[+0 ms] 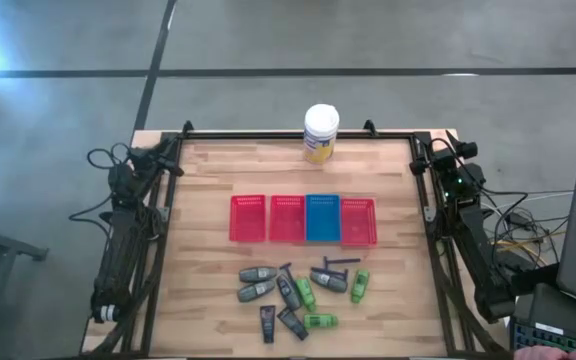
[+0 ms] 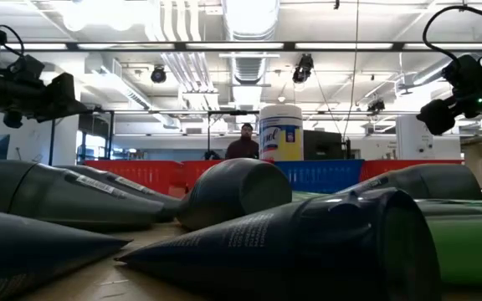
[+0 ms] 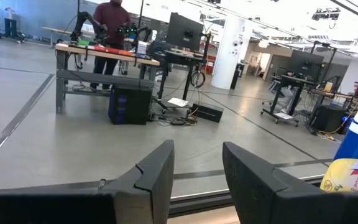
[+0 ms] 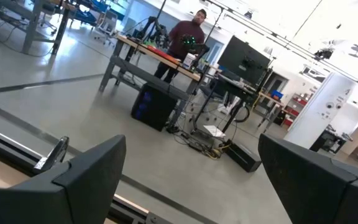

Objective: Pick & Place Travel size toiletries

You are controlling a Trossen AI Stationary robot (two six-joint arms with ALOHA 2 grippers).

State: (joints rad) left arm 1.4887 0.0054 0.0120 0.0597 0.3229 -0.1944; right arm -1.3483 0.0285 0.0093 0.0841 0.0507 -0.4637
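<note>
High view: both arms parked folded along the sides of the wooden desk, well clear of everything. The toiletries lie in a loose heap near the front edge: grey oval bottles, green bottles, black tubes, and thin T-shaped sticks. All lie flat and nothing has been picked yet. Four slotted plastic trays sit touching in a row mid-desk, three red trays and one blue tray; they're probably the drop targets. A white-lidded jar stands upright at the back edge.

Low view: tubes fill the foreground, smooth matte plastic tapering to flat crimped ends. A person stands far behind.

Left wrist view: left hand is partly open, empty, and faces the room.

Right wrist view: right hand is wide open and empty.
</note>
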